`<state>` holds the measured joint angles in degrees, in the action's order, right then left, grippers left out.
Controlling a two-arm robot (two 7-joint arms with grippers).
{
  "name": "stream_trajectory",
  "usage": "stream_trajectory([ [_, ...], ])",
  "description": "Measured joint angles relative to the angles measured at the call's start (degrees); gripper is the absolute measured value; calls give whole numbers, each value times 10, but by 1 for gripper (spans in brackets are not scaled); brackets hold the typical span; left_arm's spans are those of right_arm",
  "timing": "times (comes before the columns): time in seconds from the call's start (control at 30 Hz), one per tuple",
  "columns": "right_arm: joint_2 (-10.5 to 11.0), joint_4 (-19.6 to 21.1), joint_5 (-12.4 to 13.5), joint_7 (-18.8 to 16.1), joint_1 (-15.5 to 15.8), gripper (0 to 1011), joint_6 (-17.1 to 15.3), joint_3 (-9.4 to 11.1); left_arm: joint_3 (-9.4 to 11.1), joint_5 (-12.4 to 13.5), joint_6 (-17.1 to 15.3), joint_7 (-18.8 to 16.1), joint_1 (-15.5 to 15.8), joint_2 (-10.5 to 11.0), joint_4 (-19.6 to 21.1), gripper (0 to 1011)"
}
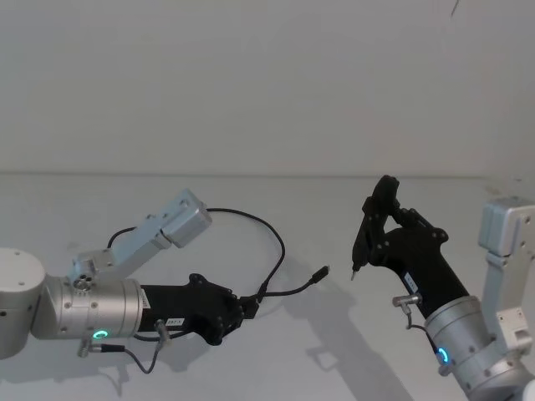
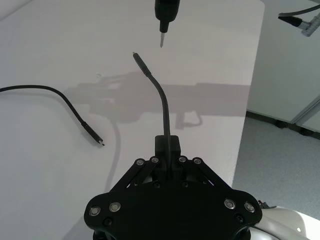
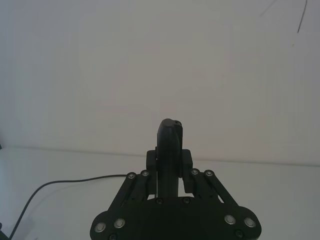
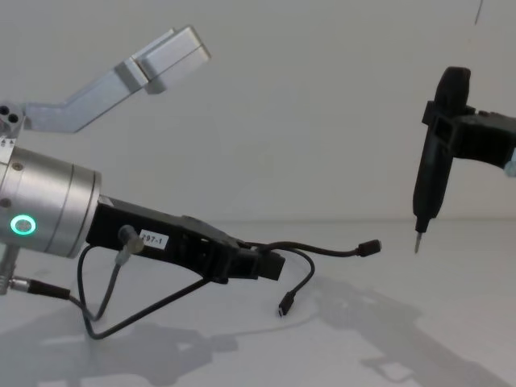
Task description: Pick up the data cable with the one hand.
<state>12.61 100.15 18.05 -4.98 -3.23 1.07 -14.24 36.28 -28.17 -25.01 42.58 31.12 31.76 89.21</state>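
Data cable (image 1: 279, 251), thin and black, is pinched a little way from one end by the left gripper (image 1: 249, 307), whose fingers are pressed together on the cord. In the head view this gripper sits toward 7 o'clock, above the white table (image 1: 276, 368). The short free end juts out from it toward 2 o'clock and ends in a small plug (image 1: 322, 272) held in the air. The rest of the cord arcs up toward 12 o'clock and passes behind the left arm (image 1: 159, 230).

The left wrist view adds the far plug (image 2: 98, 141), low by the table and well apart from the gripper. The chest view, seen from the side, puts the held plug at 3 o'clock from the gripper. It puts the far plug lower, near 5 o'clock. Whether that one touches the table, I cannot tell.

The right gripper (image 1: 388, 220) sits toward 4 o'clock in the head view, raised off the table. It is clamped on a slim black tool (image 1: 368, 230) whose pin tip points down, near the held plug but apart from it. The right wrist view shows a finger on either side of the tool and a stretch of the cord beyond.
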Motion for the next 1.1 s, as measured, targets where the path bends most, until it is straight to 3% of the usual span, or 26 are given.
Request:
stream_trajectory([
  [0.47, -21, -31, -11, 0, -18, 279, 9, -4, 0, -1, -1, 0, -1, 1, 2, 34],
  [1.1, -40, -45, -23, -6, -31, 279, 3, -12, 0, -1, -1, 0, -1, 2, 3, 34],
])
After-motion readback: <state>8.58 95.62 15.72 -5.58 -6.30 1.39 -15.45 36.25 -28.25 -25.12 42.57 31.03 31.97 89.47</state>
